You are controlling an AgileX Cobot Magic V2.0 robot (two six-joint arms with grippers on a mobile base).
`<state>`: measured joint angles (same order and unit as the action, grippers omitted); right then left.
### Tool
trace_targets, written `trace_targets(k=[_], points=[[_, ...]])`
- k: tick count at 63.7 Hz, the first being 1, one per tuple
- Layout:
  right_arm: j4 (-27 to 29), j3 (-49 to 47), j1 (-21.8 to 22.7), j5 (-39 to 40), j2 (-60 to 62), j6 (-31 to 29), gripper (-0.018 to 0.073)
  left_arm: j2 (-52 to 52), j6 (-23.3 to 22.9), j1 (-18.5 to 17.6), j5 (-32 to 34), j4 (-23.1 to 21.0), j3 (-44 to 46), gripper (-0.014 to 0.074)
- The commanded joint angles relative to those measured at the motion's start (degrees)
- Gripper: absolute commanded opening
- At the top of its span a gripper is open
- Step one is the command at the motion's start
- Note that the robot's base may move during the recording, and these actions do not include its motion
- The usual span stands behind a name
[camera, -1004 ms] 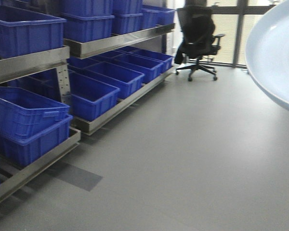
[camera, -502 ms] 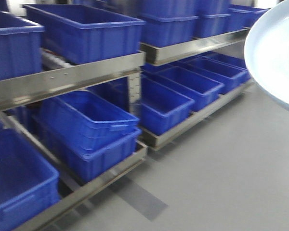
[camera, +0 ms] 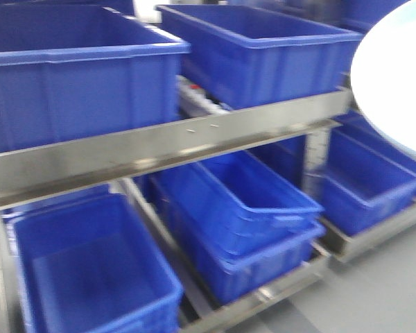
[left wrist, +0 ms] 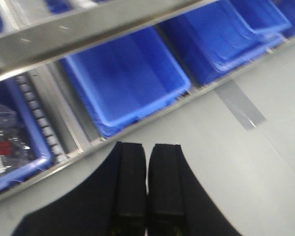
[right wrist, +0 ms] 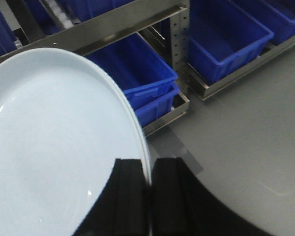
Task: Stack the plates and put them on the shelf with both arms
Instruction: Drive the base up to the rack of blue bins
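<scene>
We count one pale blue plate for certain in the right wrist view, filling the left half of the frame. A doubled line along its rim may be a second plate beneath, but blur hides it. The right gripper has its fingers pinched on that rim at lower centre. The left gripper shows two fingers pressed nearly together, holding nothing, over grey floor. On the steel shelf we count two blue crates above and four below.
</scene>
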<state>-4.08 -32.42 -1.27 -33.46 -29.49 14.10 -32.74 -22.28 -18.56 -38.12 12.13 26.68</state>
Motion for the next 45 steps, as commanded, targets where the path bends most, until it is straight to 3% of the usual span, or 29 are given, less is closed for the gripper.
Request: trace_targets(k=[1,45], points=[[0.0,-1.7,0.3,5.4,-0.2,-0.2,0.0049,-0.1,-0.5,0.0,3.5,0.5,1.6,0.0088],[0.0,-1.7,0.3,5.4,-0.2,-0.2,0.0049,-0.1,-0.5,0.0,3.5,0.5,1.6,0.0088]])
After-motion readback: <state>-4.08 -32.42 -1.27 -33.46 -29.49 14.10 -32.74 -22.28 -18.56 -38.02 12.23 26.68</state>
